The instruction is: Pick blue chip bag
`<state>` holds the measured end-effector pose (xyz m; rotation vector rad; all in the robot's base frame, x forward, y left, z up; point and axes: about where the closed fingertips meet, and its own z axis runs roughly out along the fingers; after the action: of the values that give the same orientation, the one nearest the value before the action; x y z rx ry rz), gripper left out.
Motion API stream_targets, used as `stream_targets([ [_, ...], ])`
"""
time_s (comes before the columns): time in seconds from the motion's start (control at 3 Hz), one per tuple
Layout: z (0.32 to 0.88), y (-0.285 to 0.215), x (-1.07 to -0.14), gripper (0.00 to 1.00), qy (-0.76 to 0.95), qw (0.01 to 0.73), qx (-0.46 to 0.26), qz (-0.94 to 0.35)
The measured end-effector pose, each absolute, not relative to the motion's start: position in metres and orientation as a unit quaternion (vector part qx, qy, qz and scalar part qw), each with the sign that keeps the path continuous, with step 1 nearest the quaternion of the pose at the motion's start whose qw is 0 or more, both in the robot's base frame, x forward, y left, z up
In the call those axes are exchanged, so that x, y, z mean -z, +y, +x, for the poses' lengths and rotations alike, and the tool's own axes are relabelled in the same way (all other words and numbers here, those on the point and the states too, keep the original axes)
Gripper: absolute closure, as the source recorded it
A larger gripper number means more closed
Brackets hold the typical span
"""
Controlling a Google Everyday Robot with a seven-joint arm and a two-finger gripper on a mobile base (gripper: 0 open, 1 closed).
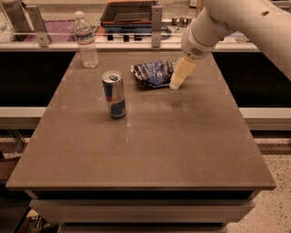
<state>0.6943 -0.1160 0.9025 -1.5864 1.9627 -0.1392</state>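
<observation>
The blue chip bag (153,73) lies flat and crumpled on the far middle of the brown table (150,136), shiny dark blue with white markings. My gripper (175,83) hangs from the cream arm that comes in from the upper right. Its tip is a little above the table's surface, right at the bag's right edge. I cannot tell if it touches the bag.
A blue-and-silver drink can (114,94) stands upright left of the bag. A clear water bottle (86,40) stands at the table's far left corner. Behind the table runs a counter with a dark tray (128,13) and rails.
</observation>
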Motion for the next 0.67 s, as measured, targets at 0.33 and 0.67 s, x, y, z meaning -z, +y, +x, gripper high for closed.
stream_targets([
  [0.33,0.71,-0.118,-0.881,0.0,0.748,0.303,0.043,-0.589],
  [0.67,0.727,-0.117,-0.861,0.0,0.75,0.298,0.032,-0.589],
])
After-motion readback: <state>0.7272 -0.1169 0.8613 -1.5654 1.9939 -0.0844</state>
